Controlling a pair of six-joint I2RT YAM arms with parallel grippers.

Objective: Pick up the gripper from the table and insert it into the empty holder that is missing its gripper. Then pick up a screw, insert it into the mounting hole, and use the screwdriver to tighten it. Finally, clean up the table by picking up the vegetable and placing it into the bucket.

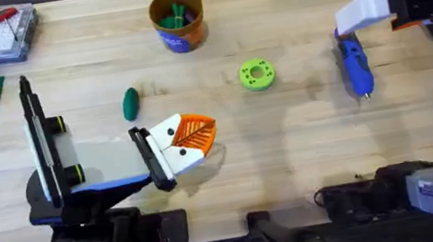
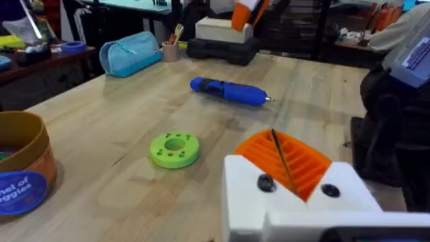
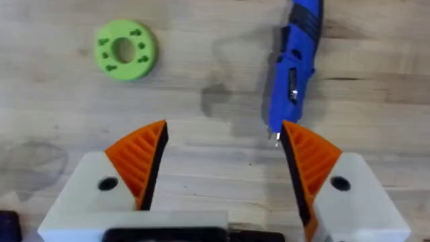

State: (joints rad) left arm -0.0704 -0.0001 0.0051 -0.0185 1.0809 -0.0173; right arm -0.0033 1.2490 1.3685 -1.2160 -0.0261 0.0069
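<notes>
The right claw (image 3: 222, 158), its orange-padded fingers spread wide and holding nothing, hangs high over the desk (image 1: 304, 138) with the blue screwdriver (image 3: 295, 64) lying just beyond its fingertips, the tool's metal tip close to one pad. In the overhead view the screwdriver (image 1: 355, 67) rests flat at the desk's right side, tip toward the robot, directly beneath the right claw (image 1: 347, 19). The left claw (image 1: 195, 134) sits mid-desk with its pads pressed together, gripping nothing, just beside the dark-green vegetable (image 1: 130, 103). The bucket (image 1: 177, 20) stands well apart at the far side, green items already inside it. A lime-green ring (image 1: 257, 74) lies between vegetable and screwdriver.

By the look of things the step in hand is fetching the screwdriver, though no holder, screw or mounting hole can be made out here, so progress on the assembly cannot be judged. The next move appears to call for the right claw to advance until its open fingers straddle the blue barrel, then close across its width; the round body could roll if nudged by one pad first. The vegetable is not yet cleared away.
</notes>
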